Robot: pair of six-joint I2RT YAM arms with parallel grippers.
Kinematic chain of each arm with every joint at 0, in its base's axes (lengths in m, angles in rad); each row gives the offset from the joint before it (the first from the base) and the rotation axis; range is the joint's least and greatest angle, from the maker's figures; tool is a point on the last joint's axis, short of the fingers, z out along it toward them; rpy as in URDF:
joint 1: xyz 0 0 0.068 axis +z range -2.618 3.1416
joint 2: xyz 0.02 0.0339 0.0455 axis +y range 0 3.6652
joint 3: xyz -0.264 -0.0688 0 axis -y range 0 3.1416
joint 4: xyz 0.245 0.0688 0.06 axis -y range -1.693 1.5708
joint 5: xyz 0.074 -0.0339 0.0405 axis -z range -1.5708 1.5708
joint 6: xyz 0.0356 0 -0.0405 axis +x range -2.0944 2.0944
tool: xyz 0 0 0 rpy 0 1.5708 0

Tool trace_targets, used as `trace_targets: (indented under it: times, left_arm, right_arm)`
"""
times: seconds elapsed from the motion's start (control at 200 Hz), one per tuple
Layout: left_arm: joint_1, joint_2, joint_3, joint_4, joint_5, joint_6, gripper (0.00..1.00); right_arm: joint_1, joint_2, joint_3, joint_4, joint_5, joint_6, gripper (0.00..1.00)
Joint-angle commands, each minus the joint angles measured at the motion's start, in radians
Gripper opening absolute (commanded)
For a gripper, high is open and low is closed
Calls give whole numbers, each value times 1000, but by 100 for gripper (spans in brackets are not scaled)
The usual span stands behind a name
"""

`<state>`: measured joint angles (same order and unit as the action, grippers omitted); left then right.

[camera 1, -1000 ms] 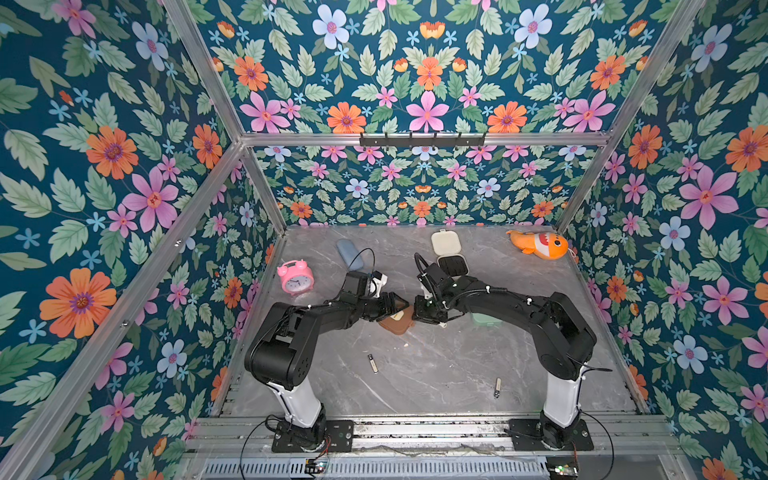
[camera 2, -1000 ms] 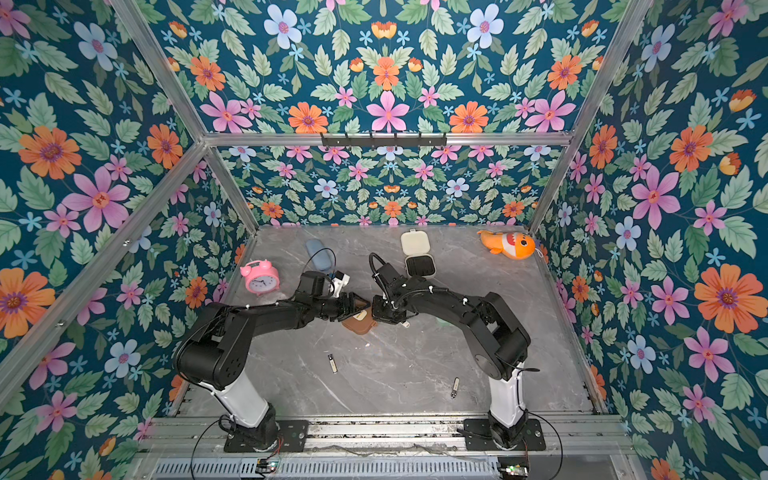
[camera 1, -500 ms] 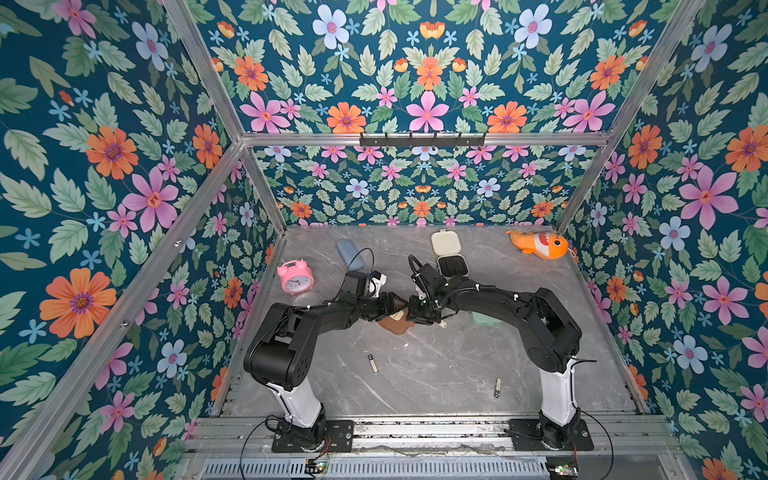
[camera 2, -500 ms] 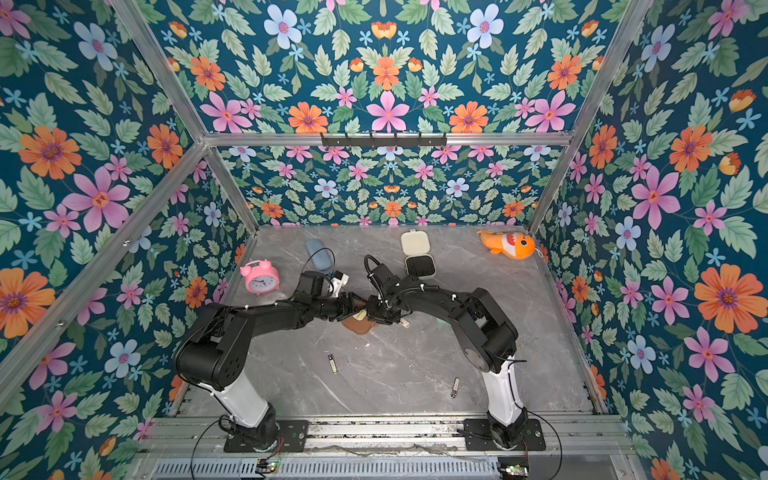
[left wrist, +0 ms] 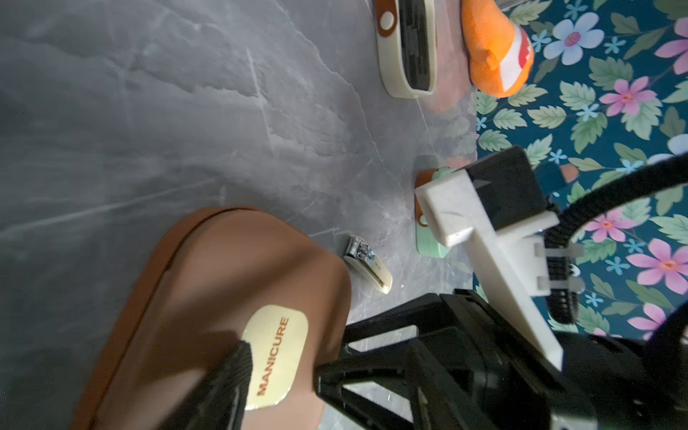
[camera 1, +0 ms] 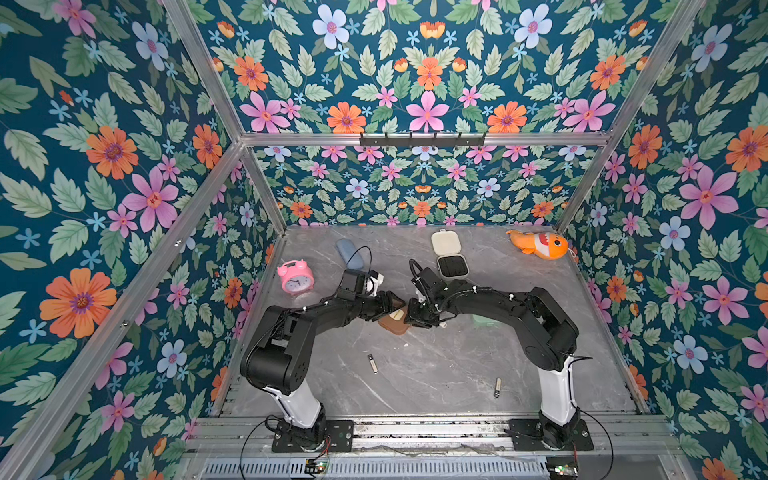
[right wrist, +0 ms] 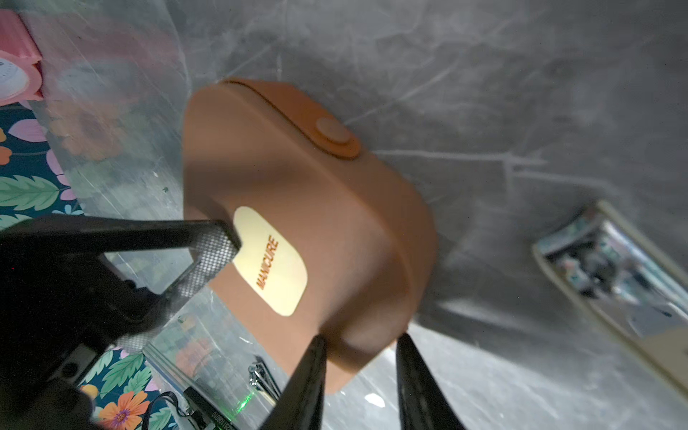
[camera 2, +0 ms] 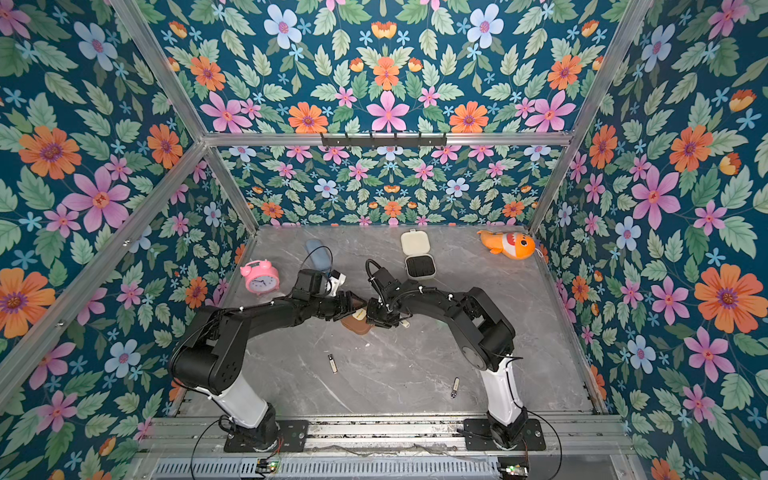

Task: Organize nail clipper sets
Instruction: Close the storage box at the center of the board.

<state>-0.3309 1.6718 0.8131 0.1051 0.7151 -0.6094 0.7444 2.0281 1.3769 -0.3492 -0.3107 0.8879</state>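
A closed brown case (camera 1: 395,323) with a "MANICURE" label (right wrist: 271,268) sits mid-table, one edge tilted up. My left gripper (camera 1: 392,305) is open at it; one finger (left wrist: 232,376) presses beside the label and the other is hidden under the case. My right gripper (right wrist: 361,344) is part open at the opposite edge, a finger on each side. The cream case (camera 1: 452,258) lies open at the back, black insert showing. A mint green case (left wrist: 428,244) lies behind the right arm. A beige clipper (left wrist: 368,265) lies beside the brown case; two more clippers (camera 1: 372,363) (camera 1: 497,387) lie near the front.
A pink alarm clock (camera 1: 295,277) stands at the back left with a blue pouch (camera 1: 349,253) behind it. An orange fish toy (camera 1: 540,245) lies in the back right corner. Floral walls close in three sides of the grey marble table (camera 1: 436,365).
My right gripper has edged left and closer onto the brown case. The left arm has hardly moved.
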Motion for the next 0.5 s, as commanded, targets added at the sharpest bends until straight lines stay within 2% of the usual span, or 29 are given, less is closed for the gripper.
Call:
trace_targets:
  times: [0.0, 0.115, 0.285, 0.39, 0.495]
  left_arm:
    - [14, -36, 29, -154, -89, 57, 70]
    - [34, -67, 84, -278, -205, 121, 74]
    - [49, -23, 154, -384, -345, 210, 77]
    - [50, 33, 172, -396, -356, 237, 77]
    - [45, 60, 150, -338, -282, 231, 77]
  right_arm:
    - [3, 10, -3, 13, 4, 26, 33]
    - [3, 11, -2, 15, 5, 27, 33]
    - [2, 16, -3, 18, 5, 26, 33]
    - [2, 19, -3, 19, 5, 23, 34]
    - [1, 26, 1, 21, 7, 20, 34]
